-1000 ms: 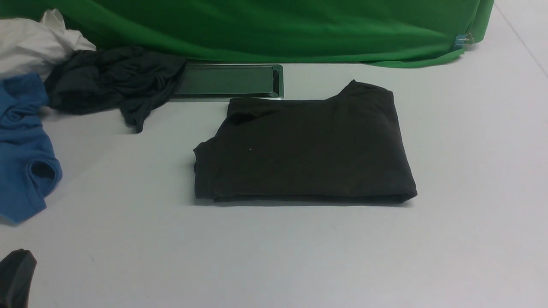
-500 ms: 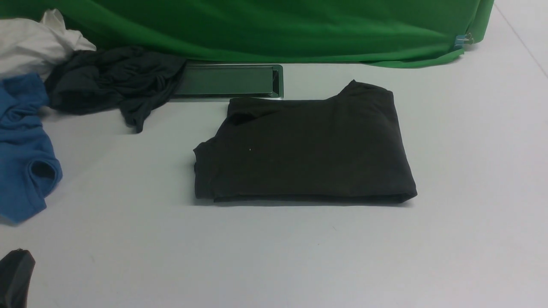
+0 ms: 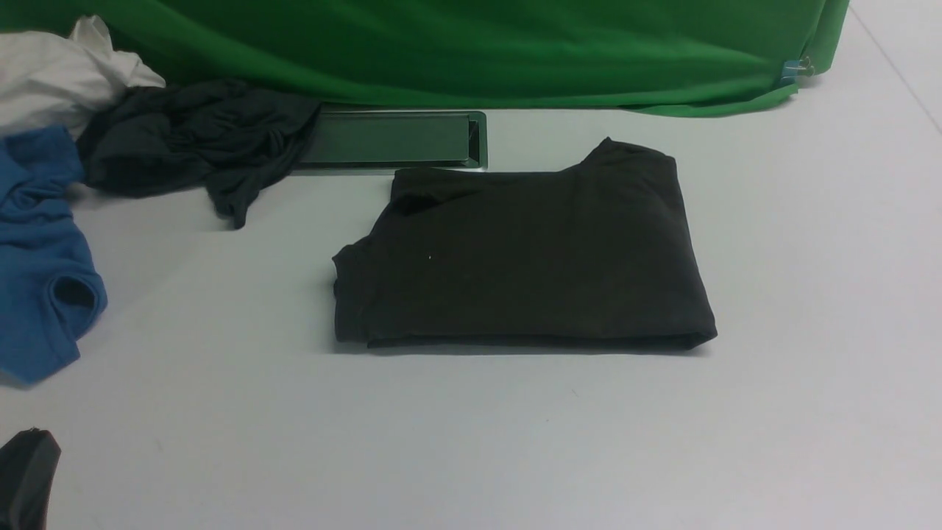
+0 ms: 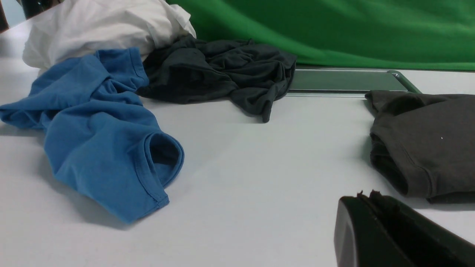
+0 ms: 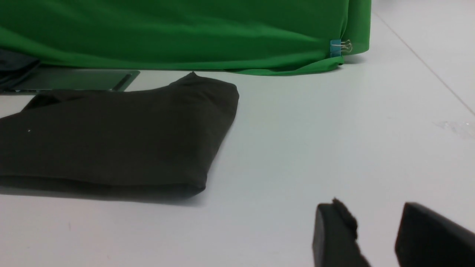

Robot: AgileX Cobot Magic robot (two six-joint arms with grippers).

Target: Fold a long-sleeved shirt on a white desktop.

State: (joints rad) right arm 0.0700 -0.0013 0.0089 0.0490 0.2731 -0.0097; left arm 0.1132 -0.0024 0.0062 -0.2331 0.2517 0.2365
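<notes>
Long-sleeved shirt: we see the long-sleeved shirt (image 3: 526, 254) folded into a flat dark rectangle lying on the middle of the white tabletop (image 3: 471, 442), its far edge just in front of the grey cable hatch (image 3: 390, 138).
Shirt detail: we find no print or sleeves showing, only plain dark cloth with a thick folded edge toward us.
Left tool: we see the left tool (image 4: 365, 198) low over the tabletop, its two black fingers pressed together with nothing between them; it is apart from the shirt's near left corner.
Right tool: we see the right tool (image 5: 378, 222) with a clear gap between its fingers, released and holding nothing, well to the right of the shirt over bare tabletop.
Other garments: at far left we see a blue garment (image 3: 37, 258), a crumpled dark grey garment (image 3: 191, 140) whose edge covers the hatch's left end, and a white garment (image 3: 59, 70) behind them.
Backdrop: we see a green cloth (image 3: 471, 51) along the far side, pinned with a blue binder clip (image 3: 793, 70) at its right corner.
</notes>
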